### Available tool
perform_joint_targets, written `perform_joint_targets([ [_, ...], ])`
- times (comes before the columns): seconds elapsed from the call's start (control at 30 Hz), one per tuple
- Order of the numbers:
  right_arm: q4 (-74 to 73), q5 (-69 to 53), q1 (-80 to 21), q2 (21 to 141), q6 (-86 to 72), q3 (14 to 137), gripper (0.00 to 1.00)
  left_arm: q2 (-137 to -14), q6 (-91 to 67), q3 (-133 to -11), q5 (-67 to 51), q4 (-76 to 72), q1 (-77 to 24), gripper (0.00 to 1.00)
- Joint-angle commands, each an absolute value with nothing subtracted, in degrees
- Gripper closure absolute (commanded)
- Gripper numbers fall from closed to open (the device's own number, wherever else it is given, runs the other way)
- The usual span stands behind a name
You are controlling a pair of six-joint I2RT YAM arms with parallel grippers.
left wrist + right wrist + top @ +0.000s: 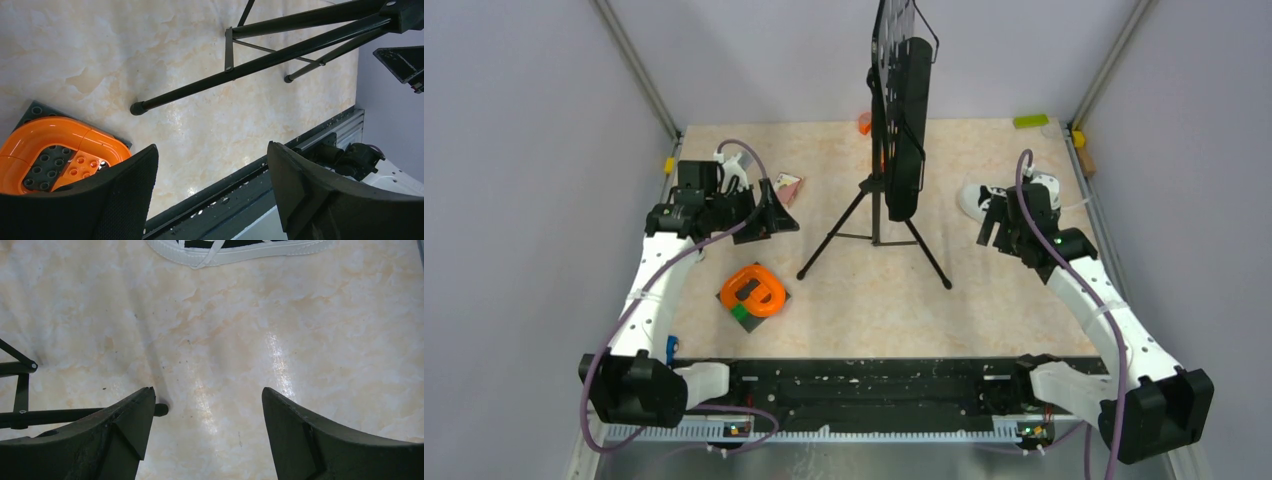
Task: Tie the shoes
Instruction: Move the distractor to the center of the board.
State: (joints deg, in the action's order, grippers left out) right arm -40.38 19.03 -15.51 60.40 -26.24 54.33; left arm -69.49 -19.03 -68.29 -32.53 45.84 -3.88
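The shoe (973,200) lies at the right of the table, black with a white toe cap, and my right arm covers most of it. In the right wrist view only its white sole (240,252) and a crossing white lace show at the top edge. My right gripper (996,226) (207,395) hangs open just in front of the shoe, over bare table, holding nothing. Far from the shoe on the left side, my left gripper (776,212) (212,150) is also open and empty.
A black tripod (876,225) with a tall black panel stands mid-table; one leg (250,65) runs past the left gripper and a foot (161,410) lies by the right one. An orange toy (752,292) (50,145) sits on a dark plate. Small items lie along the far edge.
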Motion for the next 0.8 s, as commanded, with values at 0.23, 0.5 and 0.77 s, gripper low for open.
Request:
perform_joint_targets([
  [0.23,-34.2,7.7,-14.9,55.0,-22.5,52.4,0.20,-67.7,-17.2,-71.5,-36.8,46.7,-4.3,0.16],
  [0.5,-24.1,-16.4,-14.9,53.2,-22.6,49.6,0.17,-64.1,-19.0,-69.1,-30.1,45.7,-16.0,0.16],
  [0.77,-23.0,-18.2,-14.8,54.1,-24.2,50.9,0.16,-59.7,-27.0,-61.0,-26.1,33.3,-32.0,0.17],
])
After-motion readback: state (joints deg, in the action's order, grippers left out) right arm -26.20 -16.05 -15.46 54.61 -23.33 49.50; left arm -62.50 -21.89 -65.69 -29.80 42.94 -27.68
